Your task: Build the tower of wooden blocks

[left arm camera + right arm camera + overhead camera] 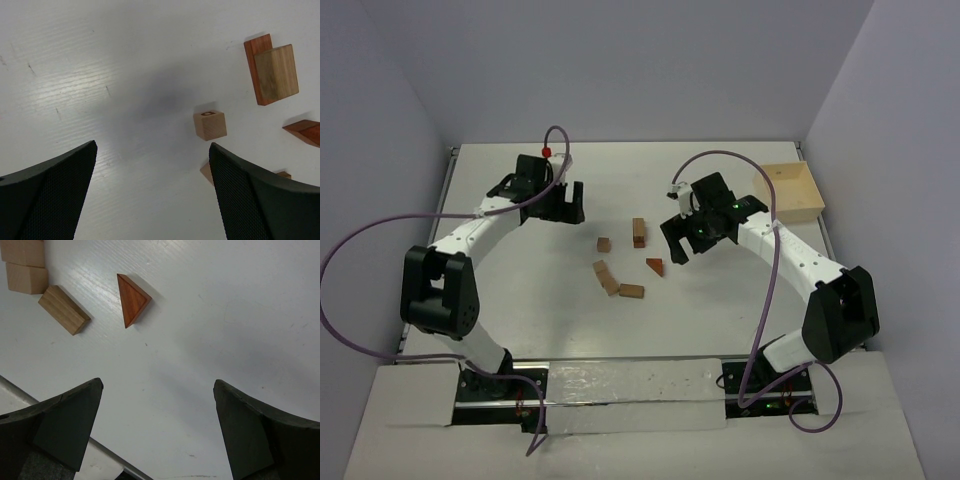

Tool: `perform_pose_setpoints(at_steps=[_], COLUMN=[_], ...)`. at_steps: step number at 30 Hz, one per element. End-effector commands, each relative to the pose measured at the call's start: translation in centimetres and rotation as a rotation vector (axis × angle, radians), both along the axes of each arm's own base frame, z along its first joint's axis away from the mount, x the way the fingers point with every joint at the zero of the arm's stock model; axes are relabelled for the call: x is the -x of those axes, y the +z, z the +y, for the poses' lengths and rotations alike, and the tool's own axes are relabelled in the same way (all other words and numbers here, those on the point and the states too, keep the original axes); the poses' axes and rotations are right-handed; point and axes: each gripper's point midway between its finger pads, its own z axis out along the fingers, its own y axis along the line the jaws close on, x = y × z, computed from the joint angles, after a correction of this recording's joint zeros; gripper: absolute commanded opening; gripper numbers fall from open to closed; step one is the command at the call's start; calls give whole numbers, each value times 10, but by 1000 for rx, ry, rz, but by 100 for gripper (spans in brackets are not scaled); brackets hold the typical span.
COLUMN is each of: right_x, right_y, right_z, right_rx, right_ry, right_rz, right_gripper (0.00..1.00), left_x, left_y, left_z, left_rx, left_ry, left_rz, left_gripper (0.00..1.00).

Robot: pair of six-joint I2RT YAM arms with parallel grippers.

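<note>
Loose wooden blocks lie in the middle of the table. A reddish bar (639, 233) carries a tan block (276, 71) on top. Near it are a small tan cube (604, 244), a reddish triangular wedge (655, 266), two tan blocks lying end to end and a browner bar (632, 291). My left gripper (567, 212) hovers open to the left of them, with the cube (210, 125) just beyond its right finger and nothing between its jaws. My right gripper (677, 247) is open and empty to the right of the wedge (132, 299), which lies ahead and left of its fingers.
A larger pale wooden square box (788, 190) sits at the far right of the table, behind the right arm. A red-capped fitting (547, 151) stands at the back left. In the right wrist view the table's near edge (60, 415) shows by the left finger.
</note>
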Motion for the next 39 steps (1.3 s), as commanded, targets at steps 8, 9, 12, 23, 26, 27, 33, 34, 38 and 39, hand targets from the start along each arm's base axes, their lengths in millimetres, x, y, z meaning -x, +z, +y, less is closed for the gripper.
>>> perform_pose_setpoints(at_steps=[8, 9, 12, 23, 26, 27, 33, 34, 38, 39], right_x=[-3, -3, -3, 0, 0, 0, 1, 1, 2, 1], right_y=[2, 2, 0, -1, 0, 0, -1, -1, -1, -1], right_z=[1, 1, -2, -2, -2, -2, -4, -4, -3, -3], right_rx=[-2, 0, 3, 2, -2, -3, 1, 1, 0, 0], right_ry=[-4, -5, -9, -10, -12, -11, -15, -15, -13, -14], right_rz=[-28, -29, -32, -35, -37, -37, -37, -37, -33, -33], right_gripper=[100, 100, 100, 100, 100, 100, 100, 100, 100, 100], left_x=[7, 8, 14, 26, 27, 26, 29, 29, 29, 29], left_y=[-41, -45, -49, -56, -61, -63, -66, -65, -59, -56], left_z=[-53, -58, -74, -106, -106, -103, -94, -94, -91, -90], left_rx=[-66, -67, -69, -65, -73, -90, -113, -109, -110, -109], left_ry=[74, 76, 66, 45, 53, 67, 98, 98, 104, 109], left_rz=[134, 148, 168, 216, 226, 221, 222, 218, 202, 191], left_gripper=[67, 65, 61, 59, 56, 55, 55, 54, 55, 56])
